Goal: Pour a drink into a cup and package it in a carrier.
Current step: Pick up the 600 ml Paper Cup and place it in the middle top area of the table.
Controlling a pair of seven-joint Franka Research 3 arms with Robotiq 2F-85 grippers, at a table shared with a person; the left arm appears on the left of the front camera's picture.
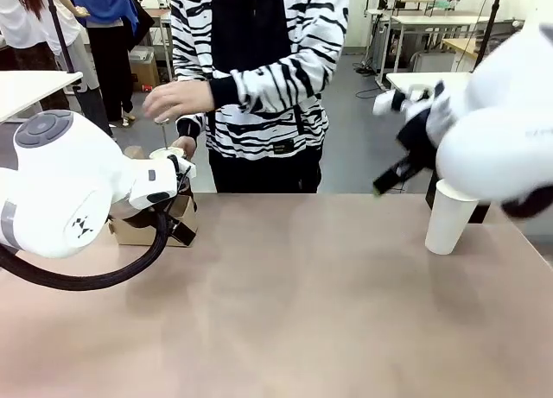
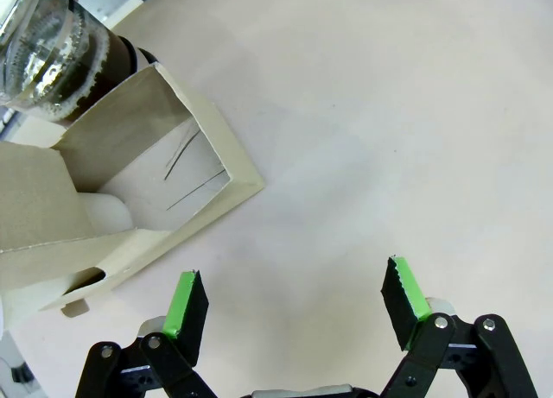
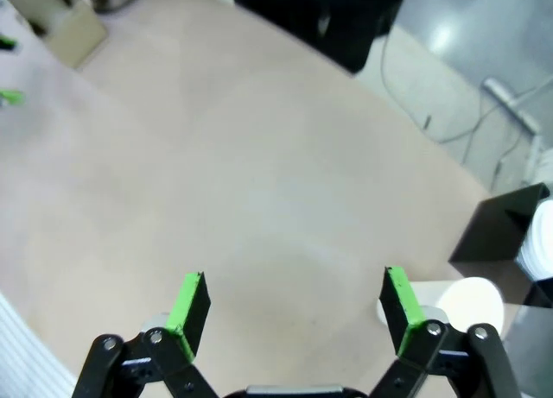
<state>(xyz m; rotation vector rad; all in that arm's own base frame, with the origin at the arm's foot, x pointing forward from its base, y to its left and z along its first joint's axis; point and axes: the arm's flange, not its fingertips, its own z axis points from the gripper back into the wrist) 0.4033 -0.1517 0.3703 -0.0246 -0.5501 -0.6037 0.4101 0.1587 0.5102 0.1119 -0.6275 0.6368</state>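
Left wrist view: left hand [image 2: 294, 273] apart, carrier [image 2: 52, 208] ahead-left | right hand [image 3: 294, 277] apart, cup [image 3: 471, 305] just beside

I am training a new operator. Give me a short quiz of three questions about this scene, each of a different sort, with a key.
1. True or false: the left tool grips the small brown cardboard cup carrier.
2. Where does the tall white paper cup stand? A) on the pinkish table, at the robot's right side; B) inside the carrier; C) on a shelf.
3. Fill in: the right tool has its jaws ____.
Key: 1 false, it is open and empty beside the carrier; 2 A; 3 open.
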